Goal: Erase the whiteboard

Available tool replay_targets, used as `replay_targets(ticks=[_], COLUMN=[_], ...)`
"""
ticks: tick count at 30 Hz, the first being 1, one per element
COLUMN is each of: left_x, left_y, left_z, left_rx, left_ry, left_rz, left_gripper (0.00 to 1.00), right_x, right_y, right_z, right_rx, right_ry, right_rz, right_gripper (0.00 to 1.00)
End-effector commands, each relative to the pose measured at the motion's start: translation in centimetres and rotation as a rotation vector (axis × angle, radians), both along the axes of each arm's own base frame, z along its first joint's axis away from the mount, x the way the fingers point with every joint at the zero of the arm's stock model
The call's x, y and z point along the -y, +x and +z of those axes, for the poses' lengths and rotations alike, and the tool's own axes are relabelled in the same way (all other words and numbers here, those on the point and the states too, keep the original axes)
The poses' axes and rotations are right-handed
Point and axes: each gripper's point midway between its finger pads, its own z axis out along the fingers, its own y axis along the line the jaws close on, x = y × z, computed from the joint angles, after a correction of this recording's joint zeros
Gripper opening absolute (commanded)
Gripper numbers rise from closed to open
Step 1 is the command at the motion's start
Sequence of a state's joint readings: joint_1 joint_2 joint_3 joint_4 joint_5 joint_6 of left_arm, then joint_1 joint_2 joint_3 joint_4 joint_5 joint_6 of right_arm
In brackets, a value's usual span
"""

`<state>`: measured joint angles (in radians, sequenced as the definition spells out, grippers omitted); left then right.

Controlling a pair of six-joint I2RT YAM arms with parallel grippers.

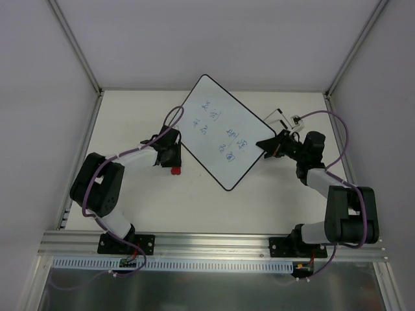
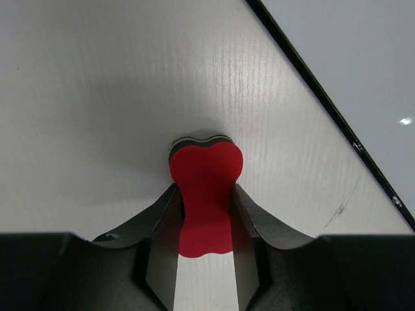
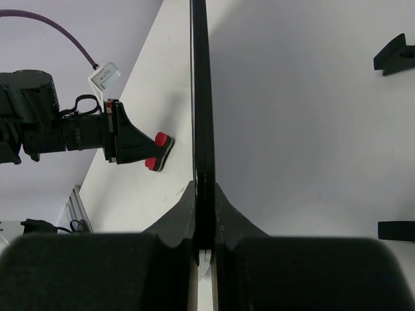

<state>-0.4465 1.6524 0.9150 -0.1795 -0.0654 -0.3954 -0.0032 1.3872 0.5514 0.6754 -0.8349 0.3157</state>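
The whiteboard [image 1: 217, 133] lies turned like a diamond in the middle of the table, with blue handwriting [image 1: 224, 133] on its face. A small red bone-shaped eraser [image 2: 206, 194] rests on the table just off the board's lower left edge. My left gripper [image 2: 205, 191] is shut on its narrow waist; from above the eraser [image 1: 176, 170] shows under the fingers. My right gripper [image 3: 204, 188] is shut on the whiteboard's black rim [image 3: 202, 97] at its right corner [image 1: 267, 146]. The right wrist view shows the board edge-on, with black feet [image 3: 392, 55] on its grey side.
A small white object [image 1: 282, 118] sits behind the right gripper near the board's right corner. White enclosure walls stand around the table on three sides. An aluminium rail [image 1: 214, 243] runs along the near edge by the arm bases.
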Motion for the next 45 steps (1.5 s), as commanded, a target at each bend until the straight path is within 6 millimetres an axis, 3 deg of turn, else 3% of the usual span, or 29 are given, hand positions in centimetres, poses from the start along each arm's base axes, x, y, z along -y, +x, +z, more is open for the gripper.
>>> replay_targets(ticks=[1,3,4,6,7,10,11,16,23,27,33,41,45], left_x=[0.9,1.3,1.9,2.3,2.8,3.3,3.8,4.7,2.6,2.5,5.2,8.8,12.1], left_y=[2.8,4.1,5.5,7.0,8.4,10.4,11.5,14.5,16.9,16.9,15.7,11.6,8.7], left_z=[4.4,5.7,7.3,7.7,9.1,9.2,10.3,10.2,9.2,7.8,6.6,4.6,4.6], left_rx=[0.127,0.169,0.211,0.234,0.277,0.298,0.337,0.386,0.408,0.399,0.405,0.376,0.366], left_ry=[-0.002,0.002,-0.005,0.025,0.032,0.06,0.061,0.061,0.046,0.035,-0.091,-0.216,-0.231], left_rz=[-0.027,-0.047,-0.055,-0.096,-0.118,-0.144,-0.161,-0.196,-0.183,-0.217,-0.285,-0.322,-0.417], left_gripper=[0.1,0.04,0.04,0.04,0.04,0.02,0.02,0.01,0.01,0.02,0.04,0.03,0.01], right_x=[0.0,-0.1,-0.1,-0.4,-0.4,-0.6,-0.7,-1.0,-1.1,-1.2,-1.4,-1.8,-1.8], right_y=[-1.6,-1.7,-1.7,-1.9,-1.9,-1.9,-2.0,-2.1,-2.4,-2.5,-2.5,-2.6,-2.6], right_z=[-3.9,-4.0,-4.0,-4.2,-4.3,-4.6,-4.6,-4.4,-4.5,-4.5,-4.3,-4.3,-4.2], right_rx=[0.0,-0.001,-0.003,-0.003,-0.007,-0.02,-0.021,-0.014,-0.015,-0.016,-0.009,-0.006,-0.001], right_ry=[-0.124,-0.12,-0.119,-0.116,-0.114,-0.106,-0.105,-0.1,-0.098,-0.096,-0.094,-0.093,-0.096], right_rz=[0.078,0.088,0.092,0.112,0.115,0.133,0.138,0.161,0.168,0.174,0.189,0.204,0.205], right_gripper=[0.0,0.0,0.0,0.0,0.0,0.0,0.0,0.0,0.0,0.0,0.0,0.0,0.0])
